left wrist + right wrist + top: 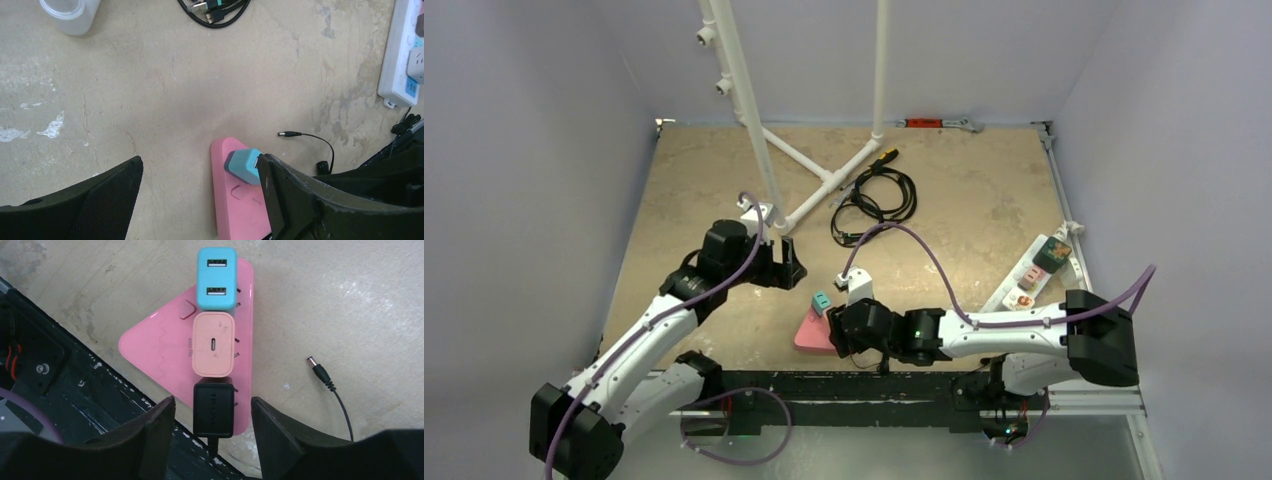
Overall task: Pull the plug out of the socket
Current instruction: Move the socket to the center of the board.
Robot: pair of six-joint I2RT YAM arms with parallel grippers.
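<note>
A pink triangular socket [807, 335] [160, 347] [240, 205] lies flat at the table's near edge. Three plugs stand in it in a row: a teal USB plug [216, 277] [244, 166] [821, 301], a peach plug [214, 344] and a black plug [214, 412] with its cord at the near end. My right gripper [212, 401] hangs over the socket, open, one finger on each side of the black plug with a gap on both sides. My left gripper [200, 159] [789, 268] is open, to the left of the socket, its right finger [300, 200] beside the teal plug.
A white power strip [1034, 270] [402, 55] with plugs lies at the right. The black cord's barrel tip [320, 371] [290, 134] rests loose on the table. A coiled black cable [874, 195] and a white pipe frame [809, 195] sit further back. A black rail [854, 385] runs along the near edge.
</note>
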